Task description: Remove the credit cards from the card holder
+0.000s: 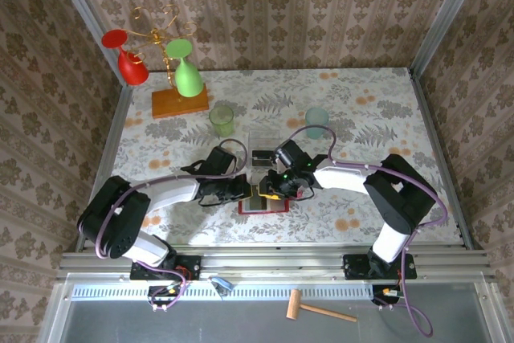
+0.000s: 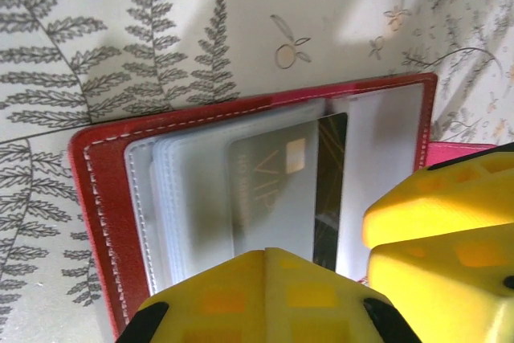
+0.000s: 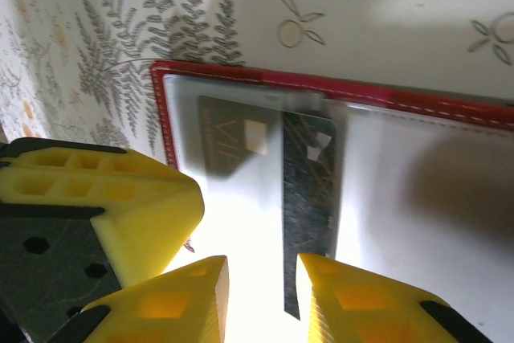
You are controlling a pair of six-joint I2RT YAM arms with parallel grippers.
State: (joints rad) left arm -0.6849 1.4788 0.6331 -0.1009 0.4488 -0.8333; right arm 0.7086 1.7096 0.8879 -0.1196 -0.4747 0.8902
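Pinning the card holder (image 2: 104, 198), the left pincer (image 2: 265, 279) is closed. The right pincer (image 3: 261, 279), narrowly parted, is a little to one side of a dark card (image 3: 309, 174). A glancing pinch there could slip and drag the holder.

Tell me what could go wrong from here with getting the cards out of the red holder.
1. The dark card sits off to one side of the right gripper, so closing may miss it or pinch the clear sleeve too.
2. The left gripper, shut, seems to pin the card holder; if it slips, the holder may drag along with the card.
3. The two grippers sit close together and could bump.
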